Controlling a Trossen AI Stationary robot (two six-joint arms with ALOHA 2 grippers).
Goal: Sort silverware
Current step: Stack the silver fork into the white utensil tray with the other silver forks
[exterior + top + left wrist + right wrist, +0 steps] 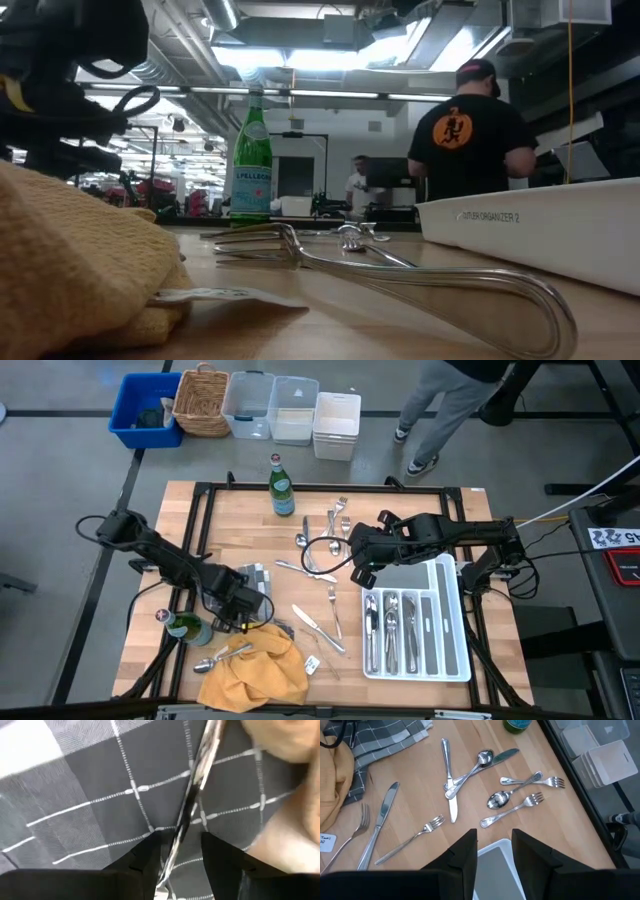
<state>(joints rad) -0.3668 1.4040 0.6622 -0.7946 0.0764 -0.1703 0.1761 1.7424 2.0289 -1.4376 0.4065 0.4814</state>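
Note:
Loose silverware [512, 810] lies on the wooden table: forks, spoons and knives [338, 515] between the arms, and several pieces in the white divided tray [450, 660]. My left gripper [181, 837] points down, open, over a grey checked cloth [258, 574]. A slim silver piece [197, 775] lies on that cloth and runs between the two fingers. Which kind of piece it is does not show. My right gripper [494, 837] hangs open above the tray's far left corner [495, 862] with nothing between its fingers.
A green bottle [282, 485] stands at the table's far edge and another [187, 628] stands near the left arm. A yellow cloth [252, 670] with a spoon [215, 660] beside it lies at the near edge. Bins and a person [440, 410] are beyond the far edge.

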